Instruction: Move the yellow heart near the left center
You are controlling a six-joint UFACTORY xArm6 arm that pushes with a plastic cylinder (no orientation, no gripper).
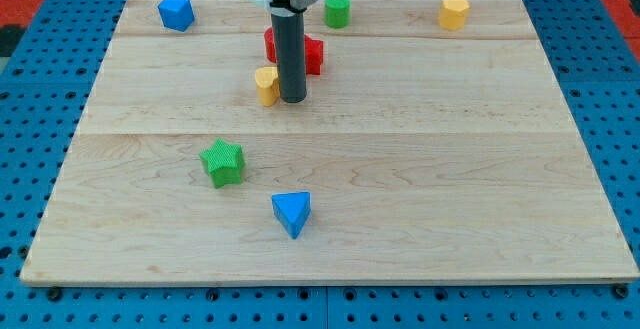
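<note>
My tip (292,100) rests touching the yellow heart's (266,84) right side, placed to shove it left across the worktop (450,189); no hand exists here.

Board (400,169) was pale wood w/ visible grain, matt finish. Rod (291,59) was dark, smooth, approx. matt. Yellow heart (265,84) looked like matt plastic.

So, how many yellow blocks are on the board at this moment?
2. One yellow block sits just left of my tip, partly hidden by the rod. The other yellow block is at the view's top right.
</note>
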